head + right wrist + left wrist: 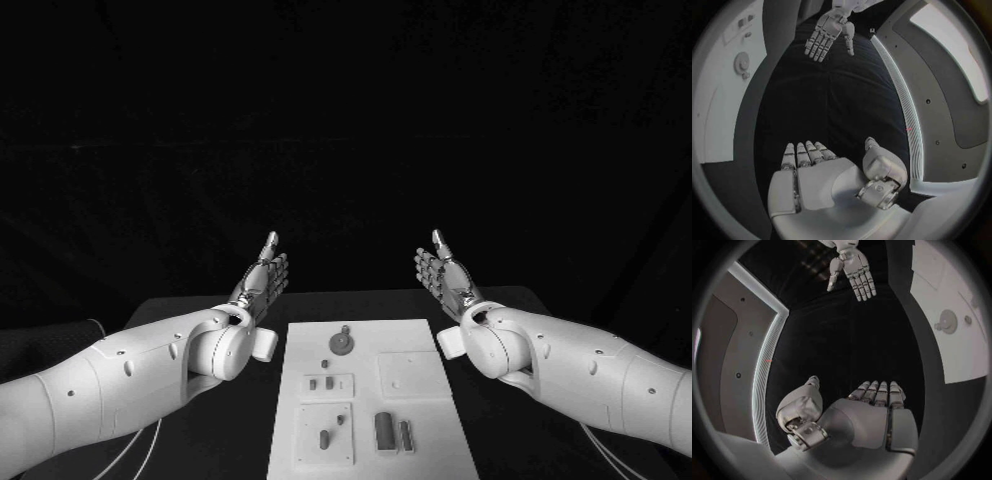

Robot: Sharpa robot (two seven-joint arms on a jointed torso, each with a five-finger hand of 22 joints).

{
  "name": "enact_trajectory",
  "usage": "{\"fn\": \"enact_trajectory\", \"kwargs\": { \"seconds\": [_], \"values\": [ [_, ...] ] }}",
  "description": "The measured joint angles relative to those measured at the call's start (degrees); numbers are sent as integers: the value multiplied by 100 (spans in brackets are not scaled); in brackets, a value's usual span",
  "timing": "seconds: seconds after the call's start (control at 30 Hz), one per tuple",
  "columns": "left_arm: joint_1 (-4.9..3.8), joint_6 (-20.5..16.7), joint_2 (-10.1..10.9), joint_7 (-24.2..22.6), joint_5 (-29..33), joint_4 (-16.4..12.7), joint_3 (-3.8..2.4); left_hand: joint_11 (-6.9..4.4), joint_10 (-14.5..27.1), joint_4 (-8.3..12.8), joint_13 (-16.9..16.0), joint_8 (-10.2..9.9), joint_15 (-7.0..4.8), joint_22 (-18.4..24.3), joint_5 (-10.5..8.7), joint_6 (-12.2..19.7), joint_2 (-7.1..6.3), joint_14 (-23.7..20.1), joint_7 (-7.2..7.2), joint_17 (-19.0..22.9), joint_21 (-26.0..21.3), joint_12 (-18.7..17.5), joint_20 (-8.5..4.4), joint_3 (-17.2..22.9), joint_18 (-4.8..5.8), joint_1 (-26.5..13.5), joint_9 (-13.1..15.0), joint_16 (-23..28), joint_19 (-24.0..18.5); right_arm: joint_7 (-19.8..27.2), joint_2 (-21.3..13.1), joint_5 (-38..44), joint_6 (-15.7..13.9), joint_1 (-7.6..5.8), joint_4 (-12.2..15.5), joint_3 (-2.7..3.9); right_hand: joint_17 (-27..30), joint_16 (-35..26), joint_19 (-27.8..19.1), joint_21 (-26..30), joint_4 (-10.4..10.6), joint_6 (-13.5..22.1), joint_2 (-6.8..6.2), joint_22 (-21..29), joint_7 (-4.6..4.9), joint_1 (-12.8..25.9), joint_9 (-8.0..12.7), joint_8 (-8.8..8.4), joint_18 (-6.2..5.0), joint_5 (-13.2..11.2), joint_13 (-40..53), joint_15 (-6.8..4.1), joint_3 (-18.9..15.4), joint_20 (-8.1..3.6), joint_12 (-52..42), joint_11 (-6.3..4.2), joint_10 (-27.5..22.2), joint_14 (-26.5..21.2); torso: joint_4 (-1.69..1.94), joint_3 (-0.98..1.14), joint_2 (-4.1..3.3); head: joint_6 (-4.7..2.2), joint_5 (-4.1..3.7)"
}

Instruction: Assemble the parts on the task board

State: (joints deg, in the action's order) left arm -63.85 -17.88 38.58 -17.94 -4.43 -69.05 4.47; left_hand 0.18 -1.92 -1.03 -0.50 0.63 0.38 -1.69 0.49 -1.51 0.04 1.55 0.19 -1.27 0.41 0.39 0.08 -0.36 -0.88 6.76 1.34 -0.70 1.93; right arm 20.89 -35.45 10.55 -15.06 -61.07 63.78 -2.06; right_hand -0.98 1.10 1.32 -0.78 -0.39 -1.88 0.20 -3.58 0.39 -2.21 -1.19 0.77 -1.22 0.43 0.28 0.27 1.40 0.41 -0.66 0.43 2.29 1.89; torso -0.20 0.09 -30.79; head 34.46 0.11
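1. I see my left hand (261,275) and right hand (446,275) raised either side of the task board (364,335), fingers straight, holding nothing.
2. The parts (385,432) lie on the board, mid-desk (498,300).
3. No writing I can read.

Black table (505,300) spans lower part of head view, far edge running straight across; black backdrop (346,120) behind it, plain and unlit (faint seam and folds to make out); dark cloth-like shape (51,340) at table's left side; thin pale cables (137,445) trail over table near both lower corners; light low overall, surroundings lost in darkness.
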Motion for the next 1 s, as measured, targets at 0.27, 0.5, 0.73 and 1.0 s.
{"fn": "enact_trajectory", "kwargs": {
  "seconds": [0.27,0.5,0.73,1.0],
  "values": [
    [254,-1264,421,-502,189,-1425,-311,-17,162,72,37,-25,-56,156,-22,122,-3,-116,-20,117,-21,0,-9,42,-1,-636,-119,50,-172,307,-563,-435,-1258,49,1584,127,87,-90,-102,58,38,163,-19,345,-39,189,111,-58,87,-4,-21,-25,-115,-41,46,-43,-208,-162,17,-7,-34,-8,-10],
    [357,-2066,595,-825,325,-2007,-430,-17,162,72,45,-25,-56,164,-22,122,-2,-116,-20,122,-21,0,-9,42,-1,-634,-128,50,-172,552,-852,-757,-2175,79,2400,189,93,-90,-102,58,38,163,-19,353,-39,189,114,-58,87,-4,-23,-24,-115,-41,46,-43,-208,-162,19,-9,-37,-8,-11],
    [369,-2397,614,-976,399,-2072,-440,-17,162,72,45,-24,-56,164,-22,122,-2,-116,-20,121,-21,0,-9,42,-1,-634,-129,50,-172,697,-919,-938,-2648,88,2603,203,93,-90,-101,58,38,163,-19,353,-39,189,114,-57,87,-4,-22,-24,-115,-41,45,-43,-208,-162,20,-9,-39,-8,-11],
    [369,-2521,615,-1043,432,-2073,-440,-17,162,72,44,-24,-56,163,-22,122,-2,-116,-20,121,-21,0,-9,42,-1,-634,-128,50,-172,761,-920,-1022,-2819,89,2606,203,93,-90,-101,58,38,163,-19,352,-39,189,113,-57,86,-4,-22,-24,-115,-41,45,-43,-208,-162,20,-9,-39,-9,-11]
  ]
}}
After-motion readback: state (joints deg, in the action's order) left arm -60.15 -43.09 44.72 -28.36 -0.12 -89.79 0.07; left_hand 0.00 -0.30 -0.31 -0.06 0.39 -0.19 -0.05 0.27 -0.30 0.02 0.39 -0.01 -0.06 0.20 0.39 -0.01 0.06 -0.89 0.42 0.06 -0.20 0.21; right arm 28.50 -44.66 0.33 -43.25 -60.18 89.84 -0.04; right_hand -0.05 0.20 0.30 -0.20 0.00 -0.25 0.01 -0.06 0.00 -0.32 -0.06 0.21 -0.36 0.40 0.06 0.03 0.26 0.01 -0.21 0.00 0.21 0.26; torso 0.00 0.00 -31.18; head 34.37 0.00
